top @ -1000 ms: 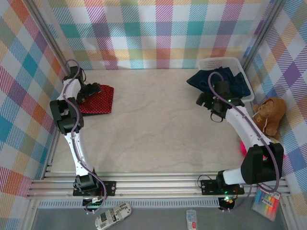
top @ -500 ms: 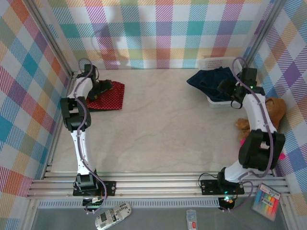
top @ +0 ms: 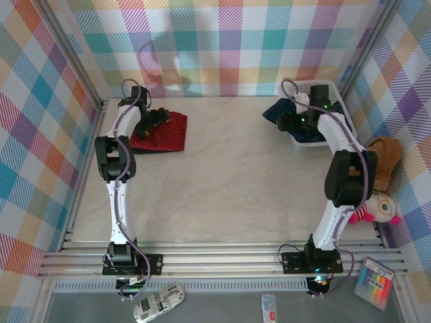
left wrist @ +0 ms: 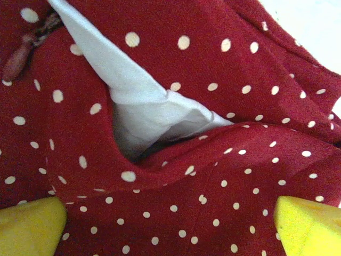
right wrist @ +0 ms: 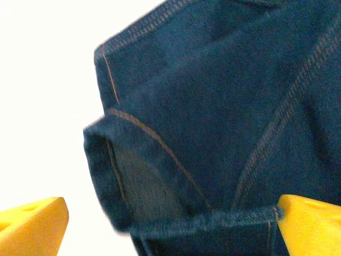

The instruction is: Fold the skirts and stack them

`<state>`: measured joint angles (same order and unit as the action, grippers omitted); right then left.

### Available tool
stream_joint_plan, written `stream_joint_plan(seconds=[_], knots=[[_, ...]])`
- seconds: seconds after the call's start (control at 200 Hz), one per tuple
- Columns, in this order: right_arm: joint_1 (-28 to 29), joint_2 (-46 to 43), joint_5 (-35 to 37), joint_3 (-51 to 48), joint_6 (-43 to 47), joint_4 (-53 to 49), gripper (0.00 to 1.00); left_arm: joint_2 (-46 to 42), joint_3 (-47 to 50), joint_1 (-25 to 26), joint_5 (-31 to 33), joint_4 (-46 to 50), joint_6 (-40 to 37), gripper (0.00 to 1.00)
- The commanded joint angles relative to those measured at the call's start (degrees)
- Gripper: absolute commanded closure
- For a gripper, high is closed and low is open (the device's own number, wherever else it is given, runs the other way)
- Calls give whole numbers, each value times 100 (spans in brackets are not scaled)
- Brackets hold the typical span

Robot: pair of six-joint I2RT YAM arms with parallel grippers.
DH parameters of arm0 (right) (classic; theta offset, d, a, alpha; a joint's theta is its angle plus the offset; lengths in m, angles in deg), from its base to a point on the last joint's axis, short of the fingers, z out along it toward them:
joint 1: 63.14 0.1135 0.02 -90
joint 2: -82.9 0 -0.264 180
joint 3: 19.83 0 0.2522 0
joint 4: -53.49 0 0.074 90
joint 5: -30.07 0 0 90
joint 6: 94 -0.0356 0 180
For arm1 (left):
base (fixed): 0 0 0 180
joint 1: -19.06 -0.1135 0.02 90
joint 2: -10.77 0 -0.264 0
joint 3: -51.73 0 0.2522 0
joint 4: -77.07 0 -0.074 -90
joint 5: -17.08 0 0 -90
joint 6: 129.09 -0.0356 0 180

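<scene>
The red skirt with small white dots [top: 168, 132] lies flat at the back left of the table. My left gripper [top: 156, 118] sits low over its left part, open. In the left wrist view the red skirt [left wrist: 213, 176] spreads under and between the wide-apart yellow fingertips [left wrist: 29, 226], and a white lining [left wrist: 144, 106] shows in a gap. A dark blue denim skirt [top: 275, 110] hangs out of the white basket [top: 331, 87] at the back right. My right gripper [top: 287, 122] hovers at it, open. The denim skirt [right wrist: 213, 117] shows stitched seams between the yellow fingertips [right wrist: 311, 224].
A brown teddy bear [top: 385, 156] and a white-and-pink plush toy [top: 377, 210] lie along the right wall. Plaid walls close in the back and both sides. Small items lie beyond the rail at the near edge [top: 158, 303].
The left gripper and the red skirt shifted right along the back. The right arm swung toward the right wall and back over the basket; the teddy bear moved and the plush toy came into view.
</scene>
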<state>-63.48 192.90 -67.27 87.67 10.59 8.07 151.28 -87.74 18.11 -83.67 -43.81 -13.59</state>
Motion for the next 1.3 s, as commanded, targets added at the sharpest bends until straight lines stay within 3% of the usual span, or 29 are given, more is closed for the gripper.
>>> stream_joint_plan(seconds=[0.0, 0.055, 0.15, 0.285, 0.445, 0.72, 0.955, 1.15, 1.295], knots=[[233, 461, 536, 581, 653, -202, 4, -388, 149, -10, -428, 717, 17, 0], [299, 624, 859, 751, 623, -200, 12, -603, 233, -11, -436, 741, -8, 0], [315, 819, 1581, 1087, 373, -296, 50, -1003, 465, -6, -428, 712, -60, 0], [306, 724, 2024, 1291, 431, -524, 82, -1615, 974, -10, -455, 543, -57, 0], [214, 389, 1860, 1583, 9, -916, 100, -2434, 1795, -11, -525, 184, 40, 0], [60, -462, 2333, 2574, -1447, -804, 100, -3464, 2723, -10, -530, -156, 93, 0], [107, -771, 1408, 3854, -2240, -822, 100, -3515, 3026, 7, -856, -326, 247, 0], [199, -766, 1046, 4748, -2613, -815, 100, -3425, 2991, 51, -1053, -350, 267, 0], [336, -812, -4, 5036, -2923, -779, 100, -3438, 3025, 94, -1453, -515, 241, 0]])
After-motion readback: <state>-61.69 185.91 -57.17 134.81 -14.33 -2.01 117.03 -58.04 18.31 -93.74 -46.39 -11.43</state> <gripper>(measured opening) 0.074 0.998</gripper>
